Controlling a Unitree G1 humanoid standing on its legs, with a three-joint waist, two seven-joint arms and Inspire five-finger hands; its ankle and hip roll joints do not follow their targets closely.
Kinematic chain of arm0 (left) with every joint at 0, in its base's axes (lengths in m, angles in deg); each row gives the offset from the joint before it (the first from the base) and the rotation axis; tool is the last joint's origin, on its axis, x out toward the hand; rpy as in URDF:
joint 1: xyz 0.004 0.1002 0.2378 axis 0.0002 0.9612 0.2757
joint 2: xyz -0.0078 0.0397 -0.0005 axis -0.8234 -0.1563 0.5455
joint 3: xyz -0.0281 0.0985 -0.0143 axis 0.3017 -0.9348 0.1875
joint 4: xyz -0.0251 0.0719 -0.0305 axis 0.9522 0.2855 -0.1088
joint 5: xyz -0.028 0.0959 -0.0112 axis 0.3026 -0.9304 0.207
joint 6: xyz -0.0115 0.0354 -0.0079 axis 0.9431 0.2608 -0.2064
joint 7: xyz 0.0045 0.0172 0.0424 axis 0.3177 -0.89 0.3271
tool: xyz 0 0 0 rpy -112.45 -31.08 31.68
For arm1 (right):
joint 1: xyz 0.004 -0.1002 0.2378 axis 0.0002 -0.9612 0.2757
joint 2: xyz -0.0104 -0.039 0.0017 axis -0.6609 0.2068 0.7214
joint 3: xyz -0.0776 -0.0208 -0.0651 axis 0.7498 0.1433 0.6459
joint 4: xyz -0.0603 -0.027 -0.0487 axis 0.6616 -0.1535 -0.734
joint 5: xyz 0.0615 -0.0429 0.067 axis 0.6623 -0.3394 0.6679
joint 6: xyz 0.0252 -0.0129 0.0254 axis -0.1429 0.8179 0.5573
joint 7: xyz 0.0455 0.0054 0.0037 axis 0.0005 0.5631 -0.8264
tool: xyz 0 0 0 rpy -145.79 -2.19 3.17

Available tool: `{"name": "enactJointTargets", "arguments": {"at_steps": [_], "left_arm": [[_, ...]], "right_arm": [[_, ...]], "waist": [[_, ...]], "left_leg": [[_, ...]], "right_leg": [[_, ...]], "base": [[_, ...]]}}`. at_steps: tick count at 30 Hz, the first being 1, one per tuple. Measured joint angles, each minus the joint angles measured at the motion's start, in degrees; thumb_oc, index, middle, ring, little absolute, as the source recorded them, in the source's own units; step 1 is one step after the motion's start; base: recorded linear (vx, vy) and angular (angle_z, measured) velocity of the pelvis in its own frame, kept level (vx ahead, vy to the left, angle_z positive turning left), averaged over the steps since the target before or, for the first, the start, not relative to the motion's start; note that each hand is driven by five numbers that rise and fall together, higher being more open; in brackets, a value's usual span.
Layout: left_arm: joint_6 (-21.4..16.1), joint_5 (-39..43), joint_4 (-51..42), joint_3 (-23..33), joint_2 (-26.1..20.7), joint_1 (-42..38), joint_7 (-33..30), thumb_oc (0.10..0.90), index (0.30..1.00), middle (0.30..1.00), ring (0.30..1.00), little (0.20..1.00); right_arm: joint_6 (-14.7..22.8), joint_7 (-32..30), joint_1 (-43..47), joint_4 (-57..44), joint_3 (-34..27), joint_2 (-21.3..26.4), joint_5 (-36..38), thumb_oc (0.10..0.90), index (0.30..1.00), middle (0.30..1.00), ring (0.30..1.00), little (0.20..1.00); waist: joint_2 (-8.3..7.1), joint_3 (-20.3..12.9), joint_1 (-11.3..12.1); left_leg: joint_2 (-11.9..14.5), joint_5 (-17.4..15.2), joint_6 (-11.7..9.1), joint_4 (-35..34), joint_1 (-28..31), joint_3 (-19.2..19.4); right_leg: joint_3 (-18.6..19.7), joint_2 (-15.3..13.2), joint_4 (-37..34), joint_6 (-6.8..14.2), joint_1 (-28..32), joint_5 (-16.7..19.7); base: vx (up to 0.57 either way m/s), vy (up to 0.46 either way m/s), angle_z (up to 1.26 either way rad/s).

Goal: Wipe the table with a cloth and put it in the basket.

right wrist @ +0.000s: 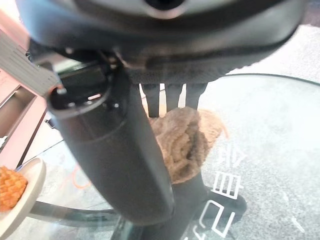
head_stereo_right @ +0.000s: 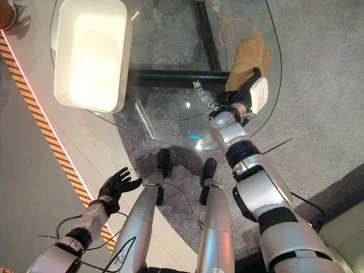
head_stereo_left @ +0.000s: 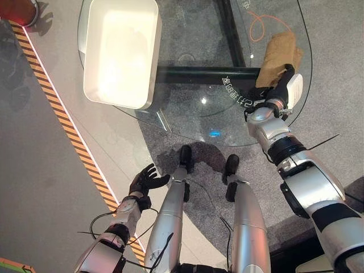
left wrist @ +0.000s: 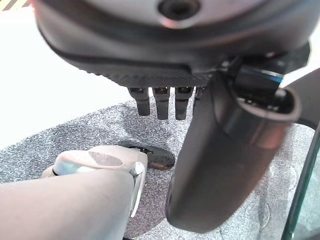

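A crumpled brown cloth (head_stereo_left: 280, 56) lies on the right side of the round glass table (head_stereo_left: 193, 114). My right hand (head_stereo_left: 280, 90) rests on the cloth's near end, its straight fingers (right wrist: 166, 97) down on the bunched cloth (right wrist: 187, 140) and its thumb beside it. A white rectangular basket (head_stereo_left: 151, 68) stands on the table's left side and looks bare inside. My left hand (head_stereo_left: 147, 181) hangs low over the floor at my left, away from the table, open and holding nothing.
A black frame bar (head_stereo_left: 210, 73) runs under the glass between basket and cloth. An orange cord (head_stereo_left: 259, 25) loops beyond the cloth. Striped hazard tape (head_stereo_left: 62, 122) crosses the floor on the left. A pale dish with orange pieces (right wrist: 11, 189) sits nearby.
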Motion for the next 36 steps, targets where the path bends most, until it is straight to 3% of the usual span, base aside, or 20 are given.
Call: {"name": "enactJointTargets", "arguments": {"at_steps": [10,31,33,34,36], "left_arm": [[0.0,0.0,-0.4,-0.2,0.0,-0.2,-0.1,0.8,0.9,0.9,0.9,0.9],[-0.1,0.1,0.0,-0.2,0.0,-0.2,0.0,0.8,0.9,0.9,0.9,0.9],[-0.1,0.1,0.0,-0.2,0.0,-0.2,0.0,0.8,0.9,0.9,0.9,0.9],[-0.1,0.1,0.0,-0.2,0.0,-0.2,0.0,0.8,0.9,0.9,0.9,0.9],[-0.1,0.1,0.1,-0.2,0.0,-0.2,0.0,0.8,0.9,0.9,0.9,0.9]], "right_arm": [[1.9,-4.0,-0.9,0.3,-0.2,-1.8,0.1,0.8,0.9,0.9,0.9,0.9],[3.7,-4.0,-0.9,0.8,-0.4,-1.8,3.5,0.8,0.9,0.9,0.9,0.9],[3.7,-4.0,-0.9,1.3,-0.4,-1.8,3.7,0.443,0.594,0.594,0.594,0.543],[3.7,-4.0,-0.8,1.9,-0.4,-1.8,3.7,0.372,0.533,0.533,0.533,0.472],[3.5,-3.9,-0.8,2.8,-0.4,-1.6,3.6,0.144,0.338,0.338,0.338,0.244]], "waist": [[0.0,0.0,-0.2],[0.0,0.0,-0.1],[0.0,0.0,-0.1],[0.0,0.0,0.0],[0.0,0.0,0.0]], "left_leg": [[0.0,0.0,0.0,0.0,0.1,-0.3],[-0.2,0.1,0.1,0.0,0.5,-0.3],[-0.2,0.1,0.1,0.0,0.5,-0.3],[-0.2,0.1,0.1,0.0,0.5,-0.3],[-0.2,0.1,0.1,-0.1,0.5,-0.3]], "right_leg": [[-0.3,0.0,-0.2,0.0,0.4,0.0],[-0.4,-0.2,-0.1,0.0,0.7,0.0],[-0.4,-0.2,-0.1,0.0,0.7,0.0],[-0.4,-0.3,-0.1,0.0,0.7,0.0],[-0.4,-0.3,-0.1,0.0,0.7,0.0]], "base": [[-0.01,0.0,0.01],[0.0,0.0,0.0],[0.0,0.0,0.0],[0.0,0.0,0.0],[0.0,0.0,0.0]]}}
